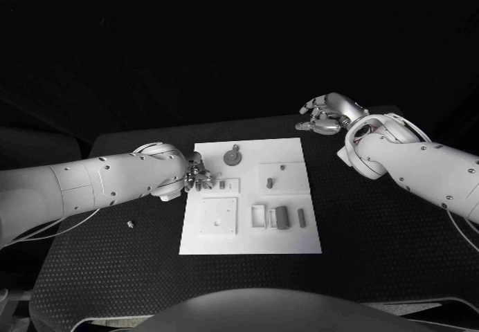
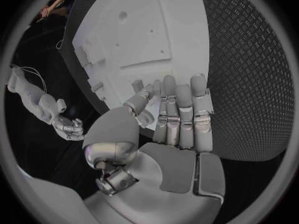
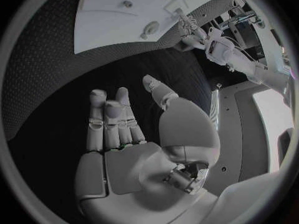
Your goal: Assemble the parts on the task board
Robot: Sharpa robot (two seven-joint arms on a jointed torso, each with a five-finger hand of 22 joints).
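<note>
White task board (image 1: pixel 252 235) flat mid-table; small grey parts (image 1: pixel 284 216) lying on it

Head cam: high, looks down on table (image 1: pixel 379 228), board (image 1: pixel 252 197) mid-frame, both arms in. Left wrist cam: behind left hand (image 2: pixel 177 119), close over board (image 2: pixel 156 30) edge. Right wrist cam: behind right hand (image 3: pixel 124 134), farther off. All three share board (image 3: pixel 112 15).
</note>
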